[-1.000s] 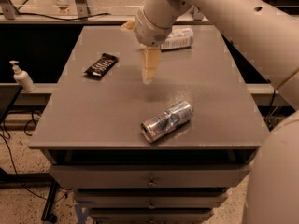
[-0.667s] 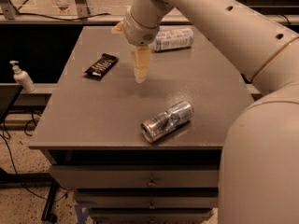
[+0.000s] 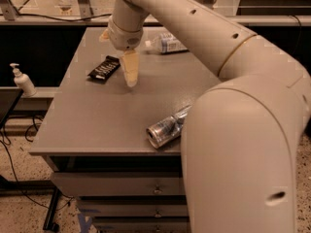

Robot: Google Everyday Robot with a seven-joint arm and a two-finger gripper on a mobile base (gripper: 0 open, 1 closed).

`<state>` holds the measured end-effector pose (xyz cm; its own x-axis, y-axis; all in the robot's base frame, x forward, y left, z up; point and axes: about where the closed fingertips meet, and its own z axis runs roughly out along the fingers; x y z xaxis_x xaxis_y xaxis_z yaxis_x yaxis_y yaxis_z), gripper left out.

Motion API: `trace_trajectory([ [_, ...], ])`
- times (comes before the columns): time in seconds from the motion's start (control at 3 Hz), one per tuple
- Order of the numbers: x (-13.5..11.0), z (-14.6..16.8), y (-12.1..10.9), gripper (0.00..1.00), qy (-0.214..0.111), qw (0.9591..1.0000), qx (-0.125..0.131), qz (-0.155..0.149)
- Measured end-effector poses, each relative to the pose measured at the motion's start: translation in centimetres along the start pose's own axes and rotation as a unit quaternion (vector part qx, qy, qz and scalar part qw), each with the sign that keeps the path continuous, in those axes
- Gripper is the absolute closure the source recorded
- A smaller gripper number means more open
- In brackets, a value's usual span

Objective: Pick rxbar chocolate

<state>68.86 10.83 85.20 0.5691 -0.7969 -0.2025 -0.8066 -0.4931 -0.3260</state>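
Note:
The rxbar chocolate (image 3: 104, 69), a flat black-wrapped bar with white lettering, lies on the left part of the grey table top (image 3: 97, 125). My gripper (image 3: 130, 77) hangs just above the table, a short way to the right of the bar and not touching it. It holds nothing. The cream arm reaches down from the upper right and fills much of the right side of the view.
A silver can (image 3: 167, 127) lies on its side near the table's front edge, partly behind my arm. A clear plastic bottle (image 3: 166, 43) lies at the back. A white pump bottle (image 3: 22, 80) stands on a lower surface to the left. Drawers sit under the table.
My gripper has moved left across the table, toward the black bar. The arm now covers more of the right side. The bar, can and bottle have not moved.

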Motion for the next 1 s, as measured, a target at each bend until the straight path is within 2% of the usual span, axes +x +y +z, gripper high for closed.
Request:
trace_trajectory([
  [0.33, -0.4, 2.0, -1.1, 0.0, 0.008, 0.9995, -0.022, -0.02],
  [0.67, -0.6, 3.5, -1.8, 0.18, 0.011, 0.9984, -0.04, -0.038],
  [1.0, -0.7, 3.8, -2.2, 0.41, 0.017, 0.9972, -0.05, -0.054],
])
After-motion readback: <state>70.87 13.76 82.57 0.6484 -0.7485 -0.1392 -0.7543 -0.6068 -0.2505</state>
